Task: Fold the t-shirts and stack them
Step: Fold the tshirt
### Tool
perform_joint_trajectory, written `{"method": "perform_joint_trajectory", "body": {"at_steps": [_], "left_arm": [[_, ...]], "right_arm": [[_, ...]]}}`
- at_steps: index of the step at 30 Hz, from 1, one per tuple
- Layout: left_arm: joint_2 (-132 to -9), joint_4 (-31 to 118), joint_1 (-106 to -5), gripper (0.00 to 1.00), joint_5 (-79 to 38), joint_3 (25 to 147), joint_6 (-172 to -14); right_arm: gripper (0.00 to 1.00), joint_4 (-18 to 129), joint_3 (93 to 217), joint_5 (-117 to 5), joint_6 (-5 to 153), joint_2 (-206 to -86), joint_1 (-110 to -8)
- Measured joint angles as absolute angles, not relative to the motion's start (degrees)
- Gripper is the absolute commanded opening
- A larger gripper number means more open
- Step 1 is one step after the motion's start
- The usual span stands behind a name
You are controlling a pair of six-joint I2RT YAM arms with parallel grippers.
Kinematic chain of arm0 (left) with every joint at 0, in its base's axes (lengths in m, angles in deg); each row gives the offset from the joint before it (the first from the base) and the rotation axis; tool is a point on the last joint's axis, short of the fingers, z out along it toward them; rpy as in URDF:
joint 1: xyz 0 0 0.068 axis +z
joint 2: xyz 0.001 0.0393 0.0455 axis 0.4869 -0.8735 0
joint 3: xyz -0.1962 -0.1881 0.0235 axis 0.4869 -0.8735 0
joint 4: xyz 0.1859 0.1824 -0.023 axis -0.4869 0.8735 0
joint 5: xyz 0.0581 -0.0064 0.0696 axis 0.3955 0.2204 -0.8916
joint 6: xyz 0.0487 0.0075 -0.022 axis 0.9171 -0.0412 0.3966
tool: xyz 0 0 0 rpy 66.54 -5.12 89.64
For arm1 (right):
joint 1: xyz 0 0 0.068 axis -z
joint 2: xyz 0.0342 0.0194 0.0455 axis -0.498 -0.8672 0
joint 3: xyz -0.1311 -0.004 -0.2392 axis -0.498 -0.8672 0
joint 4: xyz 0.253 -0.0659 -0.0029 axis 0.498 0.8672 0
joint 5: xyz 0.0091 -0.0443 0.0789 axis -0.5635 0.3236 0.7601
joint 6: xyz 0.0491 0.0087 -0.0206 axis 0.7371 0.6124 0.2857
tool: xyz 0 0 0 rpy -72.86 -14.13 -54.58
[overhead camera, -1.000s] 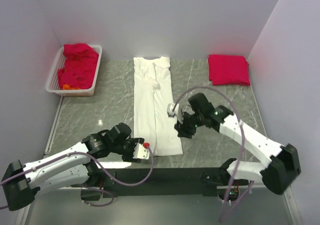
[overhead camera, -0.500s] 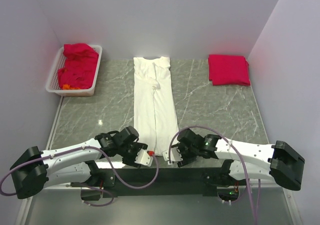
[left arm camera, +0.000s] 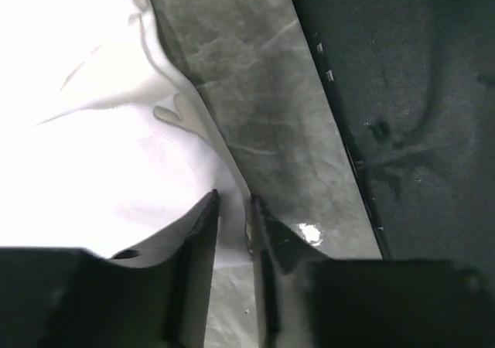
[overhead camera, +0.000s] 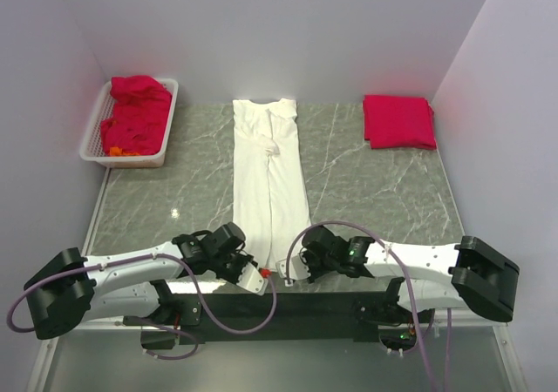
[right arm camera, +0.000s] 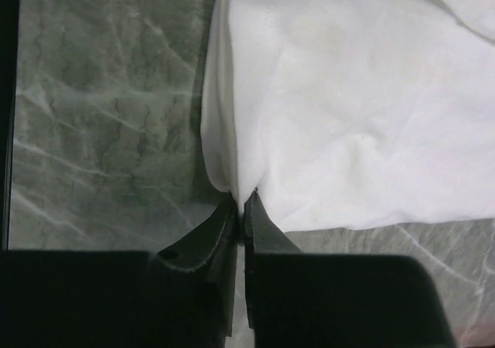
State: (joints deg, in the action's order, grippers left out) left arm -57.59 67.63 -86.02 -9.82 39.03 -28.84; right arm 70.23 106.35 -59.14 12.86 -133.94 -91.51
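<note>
A white t-shirt (overhead camera: 270, 183) lies folded into a long narrow strip down the middle of the table, collar at the far end. My left gripper (overhead camera: 255, 270) is at the strip's near left corner. In the left wrist view its jaws (left arm camera: 233, 205) stand narrowly apart with the white hem (left arm camera: 100, 131) between them, not yet pinched. My right gripper (overhead camera: 290, 268) is at the near right corner. In the right wrist view it (right arm camera: 241, 201) is shut on the white hem (right arm camera: 348, 116). A folded red t-shirt (overhead camera: 398, 120) lies at the far right.
A white basket (overhead camera: 96, 139) at the far left holds crumpled red clothes (overhead camera: 135, 113). The table's dark near edge (overhead camera: 288, 305) runs just behind both grippers. Grey walls close in the back and sides.
Both grippers have come down and in to the near hem of the white shirt. The right arm swung from mid-table back to the near edge. The right now holds its corner of the hem; the left is still closing on its own.
</note>
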Motion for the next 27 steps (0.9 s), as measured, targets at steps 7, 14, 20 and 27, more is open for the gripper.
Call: {"method": "perform_joint_trajectory", "body": {"at_steps": [7, 14, 20, 27], "left_arm": [[-56.9, 66.5, -86.0, 0.01, -11.3, 38.6, -29.0], [-51.5, 74.1, -86.1, 0.01, -8.7, 40.7, -29.2], [-48.0, 81.7, -87.1, 0.01, -4.0, 46.1, -30.1], [-45.9, 85.3, -82.2, 0.01, -1.4, 48.3, -33.1]], "right_arm": [[0.0, 72.7, 107.7, -59.4, 16.7, -133.7, -91.5], [0.0, 79.8, 111.8, -56.7, 20.3, -129.5, -93.2], [0.0, 87.2, 115.2, -52.4, 21.9, -129.2, -95.7], [0.0, 90.9, 118.6, -50.9, 21.0, -128.7, -93.1]]}}
